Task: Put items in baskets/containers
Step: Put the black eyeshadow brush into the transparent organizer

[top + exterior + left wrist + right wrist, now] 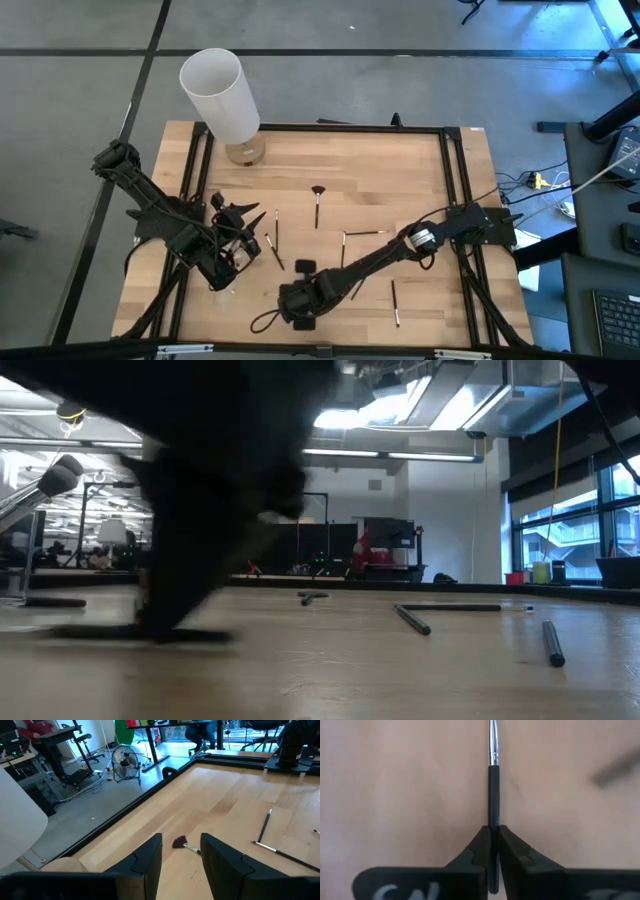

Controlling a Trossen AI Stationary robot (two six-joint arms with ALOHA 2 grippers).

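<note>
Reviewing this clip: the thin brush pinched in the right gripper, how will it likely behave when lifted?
The brush looks like a rigid, slim stick, so it should stay straight. It seems light, and the right gripper is shut on it near one end, so it may pivot. Its smooth metal ferrule suggests it could slip or roll if dropped.

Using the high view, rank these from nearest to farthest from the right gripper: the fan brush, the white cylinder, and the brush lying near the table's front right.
From the right gripper, shut on a brush:
1. The fan brush, toward the table's middle.
2. The front-right brush, lying off to the gripper's right, slightly farther.
3. The white cylinder, at the far left corner, clearly farthest.
</note>
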